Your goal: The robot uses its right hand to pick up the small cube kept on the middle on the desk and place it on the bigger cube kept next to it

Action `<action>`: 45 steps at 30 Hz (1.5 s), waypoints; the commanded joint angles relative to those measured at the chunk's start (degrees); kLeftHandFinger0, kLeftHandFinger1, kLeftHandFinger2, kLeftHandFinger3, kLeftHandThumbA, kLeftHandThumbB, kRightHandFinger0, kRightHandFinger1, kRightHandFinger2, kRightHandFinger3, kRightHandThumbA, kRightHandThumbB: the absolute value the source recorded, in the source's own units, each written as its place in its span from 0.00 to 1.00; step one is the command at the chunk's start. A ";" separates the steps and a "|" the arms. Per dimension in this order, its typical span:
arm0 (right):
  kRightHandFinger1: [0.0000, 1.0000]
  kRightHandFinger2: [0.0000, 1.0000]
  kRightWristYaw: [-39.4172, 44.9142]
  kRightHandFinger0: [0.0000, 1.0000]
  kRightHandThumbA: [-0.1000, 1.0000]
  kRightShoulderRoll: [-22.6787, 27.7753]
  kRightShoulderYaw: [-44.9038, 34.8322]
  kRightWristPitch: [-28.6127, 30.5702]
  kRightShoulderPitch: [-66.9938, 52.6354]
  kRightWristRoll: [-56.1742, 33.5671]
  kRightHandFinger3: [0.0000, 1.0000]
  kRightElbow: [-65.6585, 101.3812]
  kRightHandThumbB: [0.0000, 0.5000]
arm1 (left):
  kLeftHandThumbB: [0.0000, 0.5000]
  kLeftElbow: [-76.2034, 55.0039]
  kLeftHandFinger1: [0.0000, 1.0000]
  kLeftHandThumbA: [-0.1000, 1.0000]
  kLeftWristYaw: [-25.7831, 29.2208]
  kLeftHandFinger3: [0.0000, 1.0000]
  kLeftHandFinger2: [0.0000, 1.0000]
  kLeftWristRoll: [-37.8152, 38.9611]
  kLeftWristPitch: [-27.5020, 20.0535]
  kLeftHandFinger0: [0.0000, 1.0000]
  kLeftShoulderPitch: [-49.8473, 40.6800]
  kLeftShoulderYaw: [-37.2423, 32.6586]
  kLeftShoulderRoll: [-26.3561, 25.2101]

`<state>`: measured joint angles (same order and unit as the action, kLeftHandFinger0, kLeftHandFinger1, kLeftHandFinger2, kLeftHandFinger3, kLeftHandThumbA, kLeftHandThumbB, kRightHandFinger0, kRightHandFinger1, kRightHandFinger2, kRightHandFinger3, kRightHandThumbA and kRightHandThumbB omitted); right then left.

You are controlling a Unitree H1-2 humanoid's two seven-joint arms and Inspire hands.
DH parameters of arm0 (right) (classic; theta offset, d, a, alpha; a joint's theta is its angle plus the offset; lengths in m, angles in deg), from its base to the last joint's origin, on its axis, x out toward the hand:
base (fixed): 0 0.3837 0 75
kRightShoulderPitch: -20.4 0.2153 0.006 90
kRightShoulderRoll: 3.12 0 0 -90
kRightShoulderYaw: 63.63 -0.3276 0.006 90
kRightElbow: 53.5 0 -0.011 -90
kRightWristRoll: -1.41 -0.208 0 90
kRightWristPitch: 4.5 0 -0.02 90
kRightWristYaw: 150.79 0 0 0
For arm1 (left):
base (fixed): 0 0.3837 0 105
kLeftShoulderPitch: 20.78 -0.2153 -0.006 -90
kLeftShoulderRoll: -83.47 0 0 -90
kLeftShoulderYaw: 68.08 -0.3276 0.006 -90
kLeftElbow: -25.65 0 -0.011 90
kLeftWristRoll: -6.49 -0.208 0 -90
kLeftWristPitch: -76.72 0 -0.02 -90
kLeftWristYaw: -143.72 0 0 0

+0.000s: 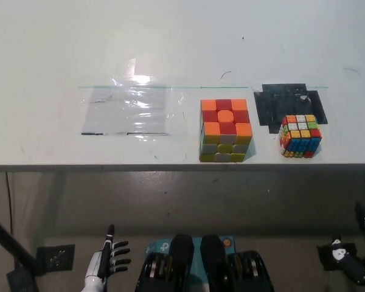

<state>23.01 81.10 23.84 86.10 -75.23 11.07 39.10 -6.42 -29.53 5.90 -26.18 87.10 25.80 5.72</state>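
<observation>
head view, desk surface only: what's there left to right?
clear plastic sheet → bigger cube → black tape patch, with the small cube on its front right part. Both robot hands are low, below the desk edge.

No readable text, label, brand or number shows on anything in view.

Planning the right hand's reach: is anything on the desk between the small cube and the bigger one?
Nothing visible. The small cube sits beside the bigger cube with bare desk between them; the bigger cube's top is free.
</observation>
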 commanded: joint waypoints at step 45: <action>1.00 1.00 6.94 1.00 0.71 10.06 6.60 -8.25 26.35 17.01 1.00 5.44 0.87 | 0.43 -1.77 0.70 1.00 0.80 0.76 0.77 -0.94 -1.76 0.78 0.96 -0.81 -1.35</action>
<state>29.09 90.87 29.45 76.86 -51.75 26.89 46.09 -8.10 -29.54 5.75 -26.73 86.74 25.44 5.08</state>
